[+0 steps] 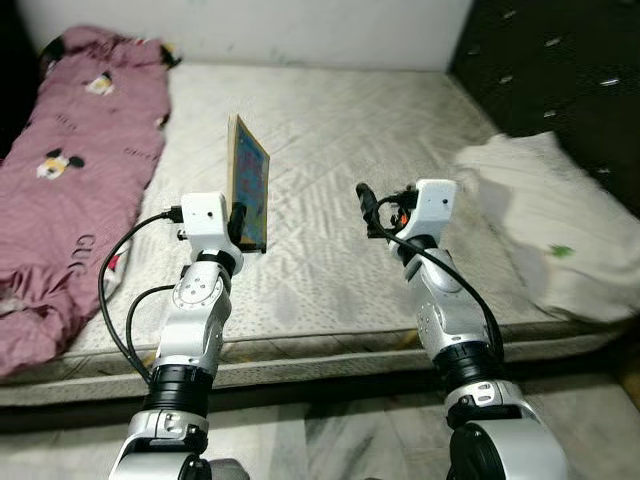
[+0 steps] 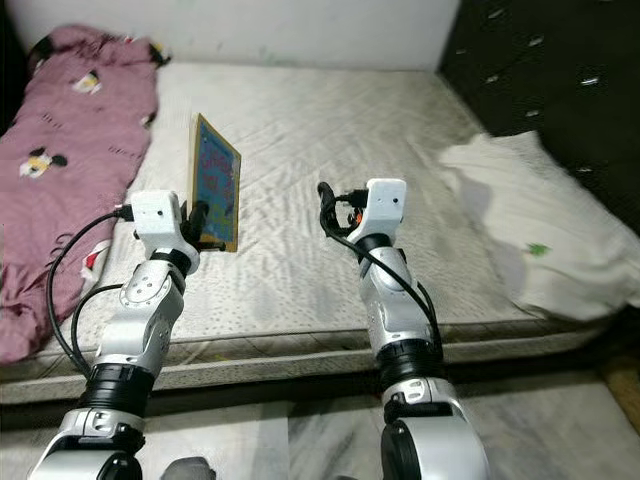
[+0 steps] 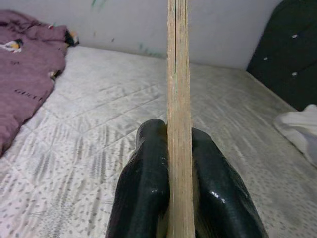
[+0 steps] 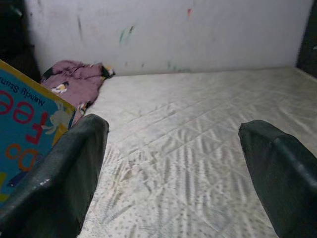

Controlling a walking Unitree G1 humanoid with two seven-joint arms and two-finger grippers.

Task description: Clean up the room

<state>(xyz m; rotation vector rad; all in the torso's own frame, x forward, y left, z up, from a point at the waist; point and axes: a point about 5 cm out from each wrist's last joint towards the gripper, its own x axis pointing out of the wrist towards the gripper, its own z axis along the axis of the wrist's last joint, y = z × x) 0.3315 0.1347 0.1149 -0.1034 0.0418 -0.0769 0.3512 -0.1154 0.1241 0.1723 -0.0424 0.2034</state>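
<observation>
Left gripper [image 3: 181, 183] is pinching the bottom edge of a thin, colourful, blue-covered cardboard picture book [image 1: 248, 183], standing it upright above the pale quilted mattress [image 1: 330, 120]. Right gripper [image 4: 173, 163] hovers just beside the book, fingers spread wide, nothing between them. Beyond the left gripper's outer side lies a maroon cartoon-print blanket [image 1: 75, 150]; a white pillow [image 1: 550, 220] sits off past the right gripper.

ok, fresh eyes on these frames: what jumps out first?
The left gripper is shut on a thin colourful board book, held upright on edge above the bare quilted mattress. The right gripper hovers open beside it, holding nothing. A pink cartoon-print blanket lies along the robot's left, a white pillow on its right.
</observation>
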